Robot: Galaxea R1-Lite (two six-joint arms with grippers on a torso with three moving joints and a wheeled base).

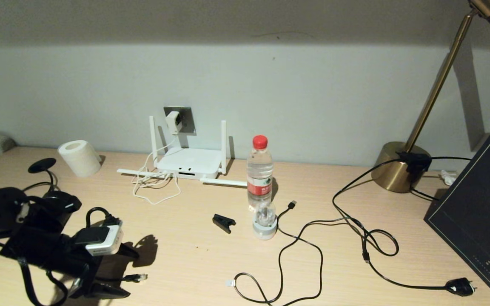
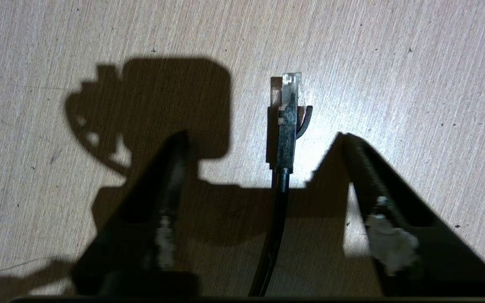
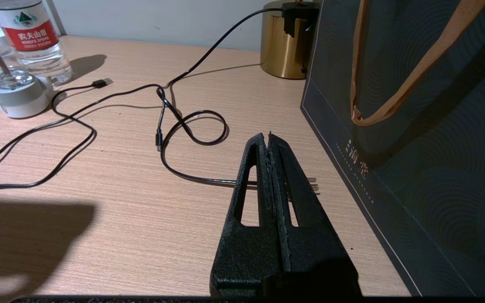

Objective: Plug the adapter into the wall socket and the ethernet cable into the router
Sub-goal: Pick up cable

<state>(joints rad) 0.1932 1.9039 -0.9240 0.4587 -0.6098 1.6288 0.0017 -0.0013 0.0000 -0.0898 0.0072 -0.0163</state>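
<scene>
Scene: a pale wooden desk [image 1: 211, 263] against a grey wall, seen from the robot's head.
Adapter: the white adapter [image 1: 172, 122] sits in the wall socket [image 1: 184, 119] at about 11 o'clock from the desk's middle; its thin white cord drops to the desk in loose loops. This half of the task looks done.
Router: the white router [image 1: 189, 163] lies directly below the socket, two antennas upright and two lying flat, with dark ports on the edge facing the robot.
Ethernet cable: the ethernet cable [image 2: 284, 139] is not yet plugged in. Its clear-tipped plug rests on the desk at about 7 o'clock, near the robot's left side.
Left gripper: the left gripper [image 2: 263, 139] is low over the desk with its fingers spread, one on each side of the plug. Neither finger touches it.
Key relation: seen from the left wrist, the plug's long axis runs straight out along the line the fingers point, clear tip farthest from the wrist, cable trailing back between the fingers. The plug lies a little nearer one finger than the other.
Next move, judged: pinching across the plug's narrow sides should catch it.
Right gripper: the right gripper [image 3: 268, 136] is parked at the far right beside a dark paper bag [image 3: 415, 139], fingers pressed together and holding nothing. The left arm is much the nearer to the plug.
</scene>
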